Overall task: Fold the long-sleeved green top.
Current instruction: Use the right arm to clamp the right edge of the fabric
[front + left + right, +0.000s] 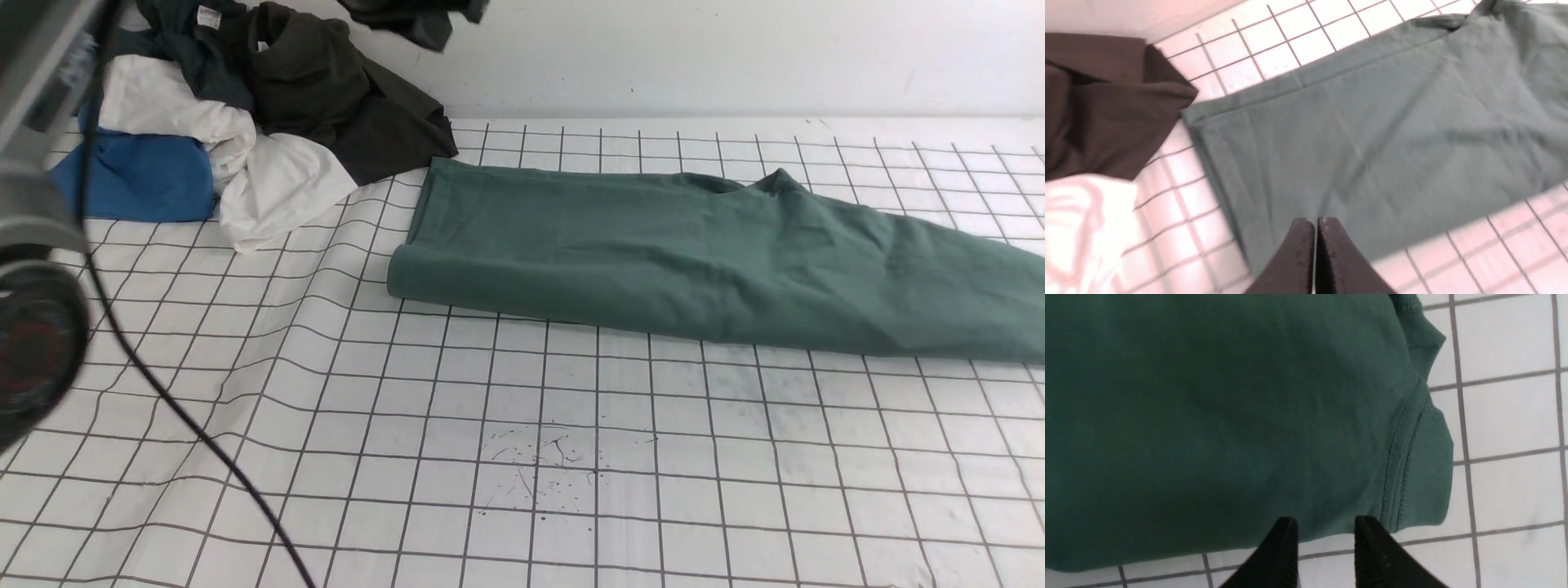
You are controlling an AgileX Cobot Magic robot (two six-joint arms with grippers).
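Observation:
The green long-sleeved top (pixel 702 253) lies folded into a long band across the gridded table, running from the middle to the right edge of the front view. In the left wrist view the same top (pixel 1372 139) spreads below my left gripper (pixel 1316 223), whose fingers are pressed together, holding nothing, above the band's near edge. The right wrist view looks down on the top's ribbed end (pixel 1421 473). There my right gripper (pixel 1326 524) is open, its fingertips above the fabric's edge with nothing between them. Only my left gripper shows in the front view.
A heap of other clothes sits at the back left: a dark olive-brown garment (pixel 343 98), a dark teal one (pixel 196 49), white cloth (pixel 269 188) and blue cloth (pixel 139 175). My left arm's housing (pixel 33 245) and a black cable (pixel 188 425) cross the left foreground. A white wall (pixel 735 49) bounds the back.

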